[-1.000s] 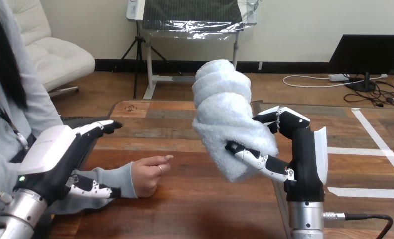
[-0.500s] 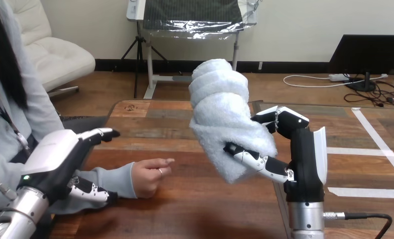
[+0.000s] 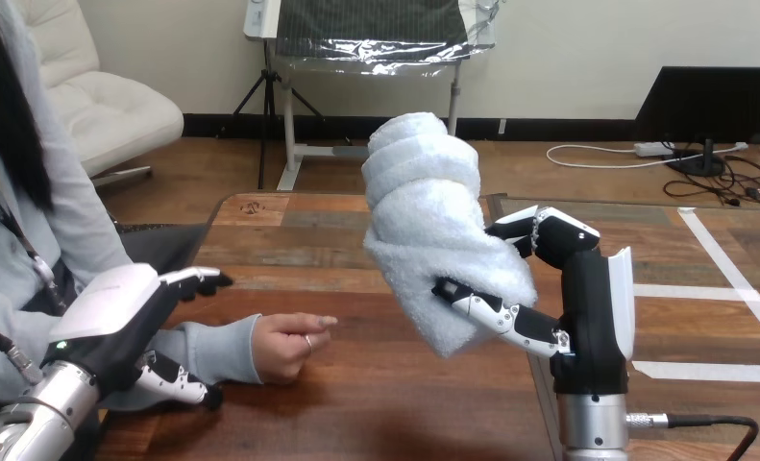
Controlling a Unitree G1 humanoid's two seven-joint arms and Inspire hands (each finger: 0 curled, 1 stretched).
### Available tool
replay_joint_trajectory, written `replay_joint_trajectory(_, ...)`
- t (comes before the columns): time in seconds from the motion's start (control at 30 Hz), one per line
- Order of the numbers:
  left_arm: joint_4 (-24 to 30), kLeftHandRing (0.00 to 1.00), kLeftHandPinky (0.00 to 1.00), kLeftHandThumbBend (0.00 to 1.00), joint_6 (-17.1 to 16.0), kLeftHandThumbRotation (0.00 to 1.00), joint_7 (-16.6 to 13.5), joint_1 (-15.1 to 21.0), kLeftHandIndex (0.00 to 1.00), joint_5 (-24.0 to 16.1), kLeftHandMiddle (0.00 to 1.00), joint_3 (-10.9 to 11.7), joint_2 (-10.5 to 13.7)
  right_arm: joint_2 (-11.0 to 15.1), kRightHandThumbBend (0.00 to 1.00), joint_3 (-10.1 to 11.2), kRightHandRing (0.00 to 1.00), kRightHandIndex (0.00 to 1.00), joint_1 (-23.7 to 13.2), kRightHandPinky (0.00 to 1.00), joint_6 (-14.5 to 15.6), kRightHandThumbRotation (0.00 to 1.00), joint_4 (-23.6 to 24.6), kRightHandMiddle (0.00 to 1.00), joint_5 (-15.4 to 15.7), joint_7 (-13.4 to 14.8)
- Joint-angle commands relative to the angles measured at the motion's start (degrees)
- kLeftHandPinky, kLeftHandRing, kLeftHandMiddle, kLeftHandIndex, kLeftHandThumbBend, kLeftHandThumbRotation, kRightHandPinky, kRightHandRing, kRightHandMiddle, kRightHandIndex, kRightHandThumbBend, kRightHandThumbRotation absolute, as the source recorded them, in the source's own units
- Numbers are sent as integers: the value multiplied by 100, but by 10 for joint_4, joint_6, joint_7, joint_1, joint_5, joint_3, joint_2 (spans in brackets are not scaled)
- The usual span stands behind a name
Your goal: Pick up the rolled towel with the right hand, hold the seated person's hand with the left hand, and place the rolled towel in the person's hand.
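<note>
Table (image 3: 356, 403): near edge cut off at the bottom of the view, far middle hidden behind the towel (image 3: 429, 226). Towel rolled, white, held tilted well above the tabletop, top leaning left. Lower end gripped by the right hand (image 3: 592, 307), fingers and thumb curled round it, some tips hidden behind the cloth. Left hand (image 3: 116, 312) low near the table's left edge, fingers straight and together, over the person's sleeve (image 3: 212, 351) and covering much of the forearm. Thumb at the sleeve's near side, contact hard to make out. Person's hand (image 3: 284, 344) loosely curled on the table, apart from the towel. Bare wood between that hand and the towel, and under the towel.
</note>
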State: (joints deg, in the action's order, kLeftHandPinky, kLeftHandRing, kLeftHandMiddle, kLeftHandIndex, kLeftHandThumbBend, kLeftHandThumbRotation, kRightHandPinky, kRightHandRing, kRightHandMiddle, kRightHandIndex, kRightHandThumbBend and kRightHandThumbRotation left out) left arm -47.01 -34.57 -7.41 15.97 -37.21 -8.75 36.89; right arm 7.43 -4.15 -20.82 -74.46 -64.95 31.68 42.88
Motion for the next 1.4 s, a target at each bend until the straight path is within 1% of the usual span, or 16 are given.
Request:
replay_joint_trajectory(0.0, -27, 78, 74, 100, 3, 8, -14, 58, 79, -6, 78, -15, 10, 10, 68, 13, 31, 40, -17, 25, -20, 0, 47, 41, -11, 2)
replay_joint_trajectory(0.13, -42, 77, 73, 100, 5, 8, -22, 67, 78, -15, 77, -27, 9, 9, 68, 15, 31, 40, -13, 25, -24, 0, 53, 41, -14, -3)
replay_joint_trajectory(0.37, -64, 76, 73, 100, 20, 9, -19, 82, 77, -22, 76, -44, 2, 6, 67, 20, 30, 40, -4, 24, -28, 0, 71, 40, -18, -14)
replay_joint_trajectory(0.57, -83, 74, 69, 100, 29, 10, -14, 93, 76, -23, 76, -58, -1, 5, 67, 22, 30, 40, 4, 24, -34, 0, 85, 40, -23, -25)
replay_joint_trajectory(0.7, -98, 71, 65, 100, 28, 11, -20, 101, 75, -25, 74, -68, -4, 3, 67, 25, 29, 40, 10, 23, -39, 0, 96, 38, -25, -32)
replay_joint_trajectory(1.0, -135, 68, 60, 100, 21, 9, -46, 115, 72, -27, 71, -88, -11, -3, 67, 31, 26, 40, 24, 20, -51, 0, 118, 36, -30, -49)
replay_joint_trajectory(1.23, -155, 65, 60, 100, 18, 7, -53, 125, 69, -30, 69, -102, -14, -9, 67, 35, 26, 40, 33, 20, -63, 0, 127, 37, -41, -68)
replay_joint_trajectory(1.37, -165, 64, 61, 100, 16, 5, -53, 129, 67, -25, 67, -107, -17, -13, 67, 37, 26, 41, 40, 19, -67, 0, 132, 37, -47, -80)
